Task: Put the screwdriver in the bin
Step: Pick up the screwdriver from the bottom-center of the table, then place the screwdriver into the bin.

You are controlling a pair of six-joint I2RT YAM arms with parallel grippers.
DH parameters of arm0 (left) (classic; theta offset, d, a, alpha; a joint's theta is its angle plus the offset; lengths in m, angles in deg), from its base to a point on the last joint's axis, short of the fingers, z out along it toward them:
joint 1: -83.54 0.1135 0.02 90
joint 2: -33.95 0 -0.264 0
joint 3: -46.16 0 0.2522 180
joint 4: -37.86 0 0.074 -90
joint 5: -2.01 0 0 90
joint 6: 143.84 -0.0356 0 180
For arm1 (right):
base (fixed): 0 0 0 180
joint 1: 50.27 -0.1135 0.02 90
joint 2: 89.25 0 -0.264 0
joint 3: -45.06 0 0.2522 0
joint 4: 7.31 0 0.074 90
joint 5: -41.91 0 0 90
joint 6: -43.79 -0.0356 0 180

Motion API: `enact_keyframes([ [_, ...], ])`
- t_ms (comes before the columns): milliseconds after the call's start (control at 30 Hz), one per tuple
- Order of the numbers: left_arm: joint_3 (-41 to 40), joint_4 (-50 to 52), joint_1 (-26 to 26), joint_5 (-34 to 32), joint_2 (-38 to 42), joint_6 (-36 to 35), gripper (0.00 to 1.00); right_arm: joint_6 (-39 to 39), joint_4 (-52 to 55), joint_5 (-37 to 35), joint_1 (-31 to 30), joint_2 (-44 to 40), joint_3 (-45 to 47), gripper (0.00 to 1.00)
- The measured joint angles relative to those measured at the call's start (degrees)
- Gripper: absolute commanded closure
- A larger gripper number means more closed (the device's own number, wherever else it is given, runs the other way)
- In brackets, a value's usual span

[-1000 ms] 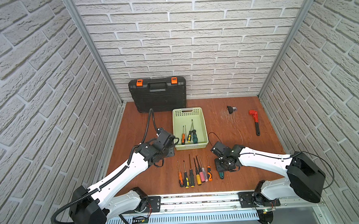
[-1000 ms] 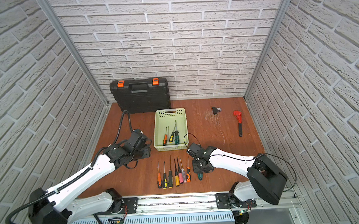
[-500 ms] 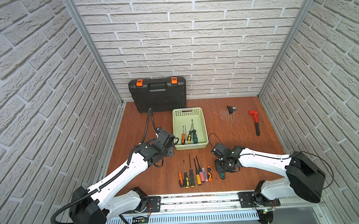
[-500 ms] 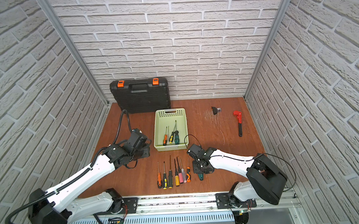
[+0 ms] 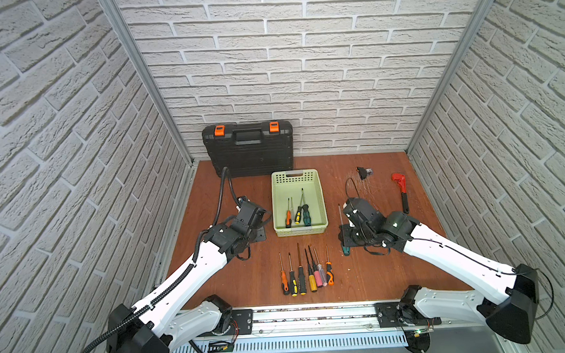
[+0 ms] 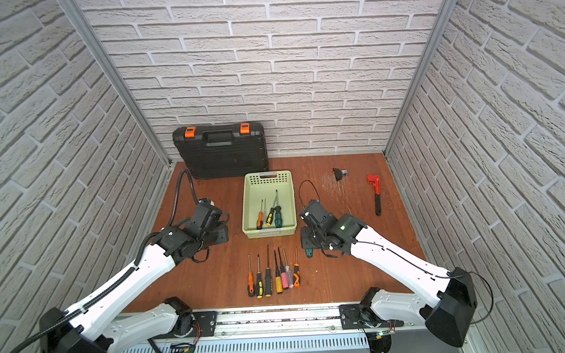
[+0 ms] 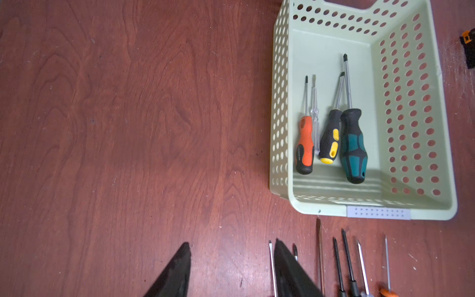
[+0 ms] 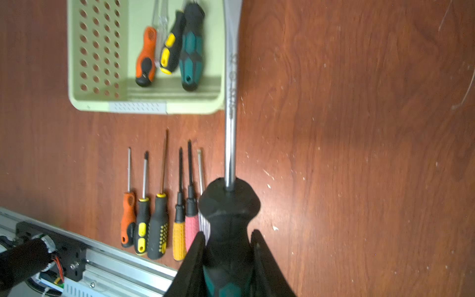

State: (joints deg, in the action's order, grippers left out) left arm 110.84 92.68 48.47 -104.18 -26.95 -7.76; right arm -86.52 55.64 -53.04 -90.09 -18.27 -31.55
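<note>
My right gripper (image 8: 227, 234) is shut on the black and teal handle of a long screwdriver (image 8: 228, 203). Its steel shaft (image 5: 340, 214) points toward the back wall. The tool is held well above the table, just right of the bin's (image 5: 300, 231) near right corner. The pale green bin (image 8: 102, 105) holds several screwdrivers (image 7: 352, 144). Left of the bin my left gripper (image 7: 231, 243) is open over bare wood, holding nothing. Both top views show the right gripper (image 6: 307, 239) and the left gripper (image 6: 223, 235) on either side of the bin (image 6: 269, 232).
Several screwdrivers (image 5: 306, 275) lie in a row in front of the bin. A black toolcase (image 5: 248, 149) leans on the back wall. A red wrench (image 5: 401, 191) and a small black part (image 5: 362, 172) lie at the back right. Brick walls close three sides.
My right gripper has closed on the screwdriver's handle and moved up and away from the front rail with it. The left arm has hardly moved.
</note>
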Motion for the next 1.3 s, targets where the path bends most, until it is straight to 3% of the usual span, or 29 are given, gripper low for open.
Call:
enact_keyframes([
  [300, -3.63, 0.39, 0.24, 0.37, 7.28, 1.31, 0.45, 10.8, -2.12, 3.93, 2.25, 27.5, -25.99, 0.94],
  [600, -5.79, 2.73, 2.14, -1.64, 16.31, 2.01, 0.42, 13.46, -2.71, 8.76, 5.73, 41.16, -31.82, 0.94],
  [900, -6.54, 2.89, 3.1, -1.88, 16.72, 1.27, 0.43, 14.51, -1.97, 7.78, 6.93, 48.59, -34.51, 0.95],
  [1300, -7.5, 2.89, 3.78, -1.53, 18.23, 0.83, 0.42, 14.86, -0.87, 4.61, 6.99, 50.38, -35.71, 0.9],
])
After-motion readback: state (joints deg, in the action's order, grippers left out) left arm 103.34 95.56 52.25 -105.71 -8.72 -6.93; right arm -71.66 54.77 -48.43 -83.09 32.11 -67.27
